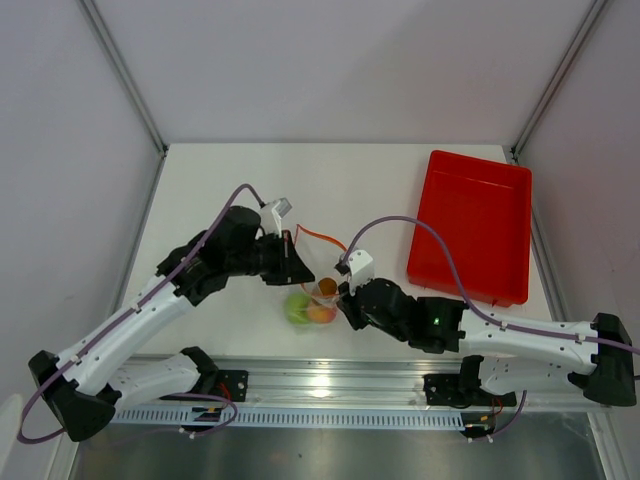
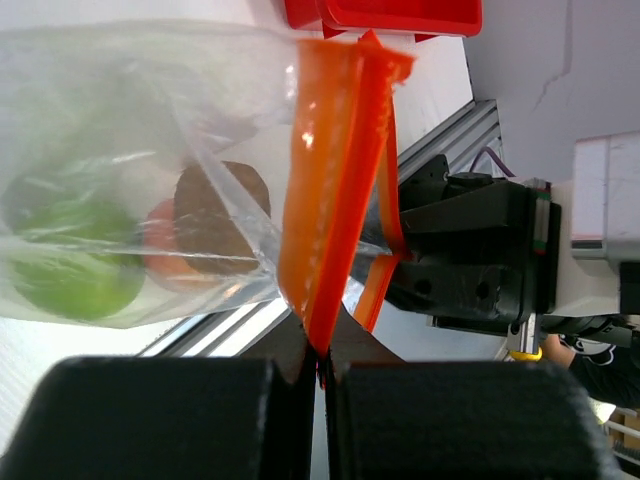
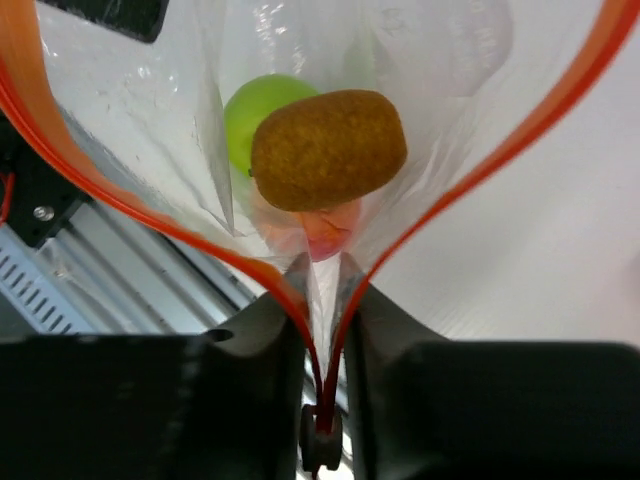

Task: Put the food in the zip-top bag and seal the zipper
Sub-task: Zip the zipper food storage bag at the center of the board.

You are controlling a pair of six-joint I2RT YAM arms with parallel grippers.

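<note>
From above, the left claw (image 1: 290, 262) and the right claw (image 1: 345, 292) face each other closely, tips nearly meeting. The clear floppy plastic zip-top bag (image 1: 308, 300) sits between them, its filled belly on the near side of both tips. The flat red rectangular plastic tray (image 1: 470, 225) lies well off beyond the right claw on the white table (image 1: 330, 180). From that height neither pair of jaws can be read, but the wrist cameras show them. The left wrist view has the left claw's fingers pressed together on the thin orange-red zipper strip (image 2: 335, 190). The strip rises flattened and folded from the pinch, with the bag's body ballooning to one side and the right claw's black housing just behind. The right wrist view shows that claw likewise pinching the strip, at the point where its two halves meet. Beyond the fingertips the halves part into a wide loop, so the mouth gapes there. Straight ahead of those fingertips, inside the bag, the fuzzy brown oval lump (image 3: 328, 150) overlaps the other two pieces. The round green apple (image 3: 255, 110) peeks out past its far side, and the orange-pink peach-like fruit (image 3: 325, 232) shows on the side toward the pinch
</note>
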